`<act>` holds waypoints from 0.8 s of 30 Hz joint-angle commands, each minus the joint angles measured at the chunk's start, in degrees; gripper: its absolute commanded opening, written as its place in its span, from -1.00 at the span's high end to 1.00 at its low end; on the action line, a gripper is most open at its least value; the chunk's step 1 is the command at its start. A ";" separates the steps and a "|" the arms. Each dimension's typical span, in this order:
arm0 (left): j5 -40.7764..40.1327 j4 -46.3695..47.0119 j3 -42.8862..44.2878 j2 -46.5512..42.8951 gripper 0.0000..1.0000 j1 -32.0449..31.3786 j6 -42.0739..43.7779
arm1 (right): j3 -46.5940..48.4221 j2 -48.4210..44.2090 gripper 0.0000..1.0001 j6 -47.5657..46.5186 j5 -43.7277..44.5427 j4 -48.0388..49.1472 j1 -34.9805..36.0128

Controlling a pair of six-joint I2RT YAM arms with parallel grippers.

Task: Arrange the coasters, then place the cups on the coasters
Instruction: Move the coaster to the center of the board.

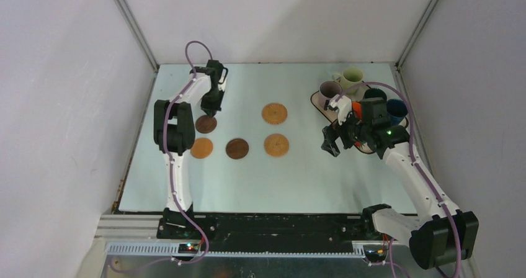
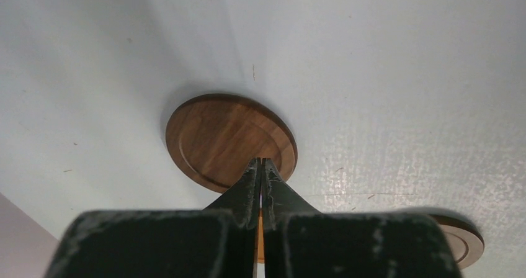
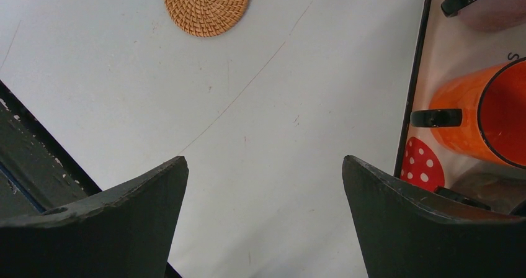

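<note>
Sitting pinched shut, the left end effector (image 2: 261, 164) has its tips on the dark brown coaster (image 2: 220, 135) near the surface's left edge. Right end effector (image 3: 265, 169) is wide open beside the tray (image 3: 437, 61).

A dark brown wooden round coaster (image 1: 206, 124) lay flat on the counter (image 1: 298, 179) at the left. An orange-brown coaster (image 1: 201, 147) and a second dark brown coaster (image 1: 237, 148) lay nearer. Two woven tan coasters (image 1: 274, 113) (image 1: 276, 144) sat mid-counter. The orange handled mug (image 3: 477, 123), mauve-white mug (image 1: 330, 90), pale green mug (image 1: 352, 76) and navy mug (image 1: 397, 109) stood upright, clustered at the right.
</note>
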 commanded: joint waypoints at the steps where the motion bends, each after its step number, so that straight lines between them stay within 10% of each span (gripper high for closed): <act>1: -0.02 -1.01 0.10 1.13 1.00 0.49 -2.35 | 0.10 -0.59 -1.00 0.63 -0.98 1.46 -0.28; 24: 9.98 -5.22 1.39 2.46 0.88 0.57 -3.73 | 0.08 -0.05 -1.00 0.61 -0.25 1.54 -0.48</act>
